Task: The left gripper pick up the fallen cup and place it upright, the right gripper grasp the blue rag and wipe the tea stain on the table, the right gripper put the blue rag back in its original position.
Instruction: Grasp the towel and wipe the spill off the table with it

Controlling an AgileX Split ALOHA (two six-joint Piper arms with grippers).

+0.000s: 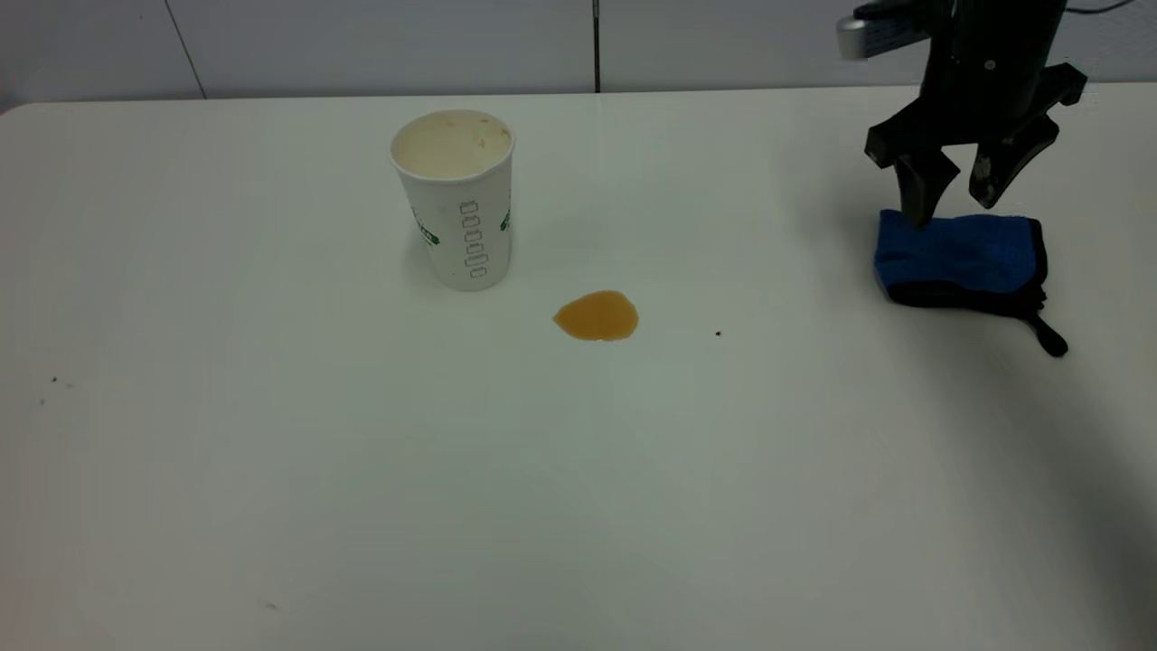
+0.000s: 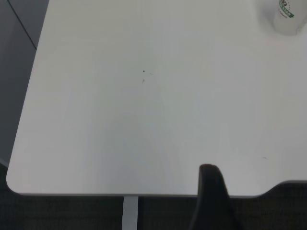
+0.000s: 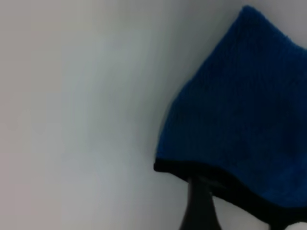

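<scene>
The light is bright and soft and seems to come from above. The white tabletop looks even, with a gentle shine near the middle. It turns grey and darker at the lower right corner of the exterior view. The cup throws a faint shadow just beside it. The blue rag has a soft grey shadow around it. The right wrist view is blurry, so the rag looks fuzzy there. The left wrist view is a bit hazy, with a dark blurred shape at its edge.
</scene>
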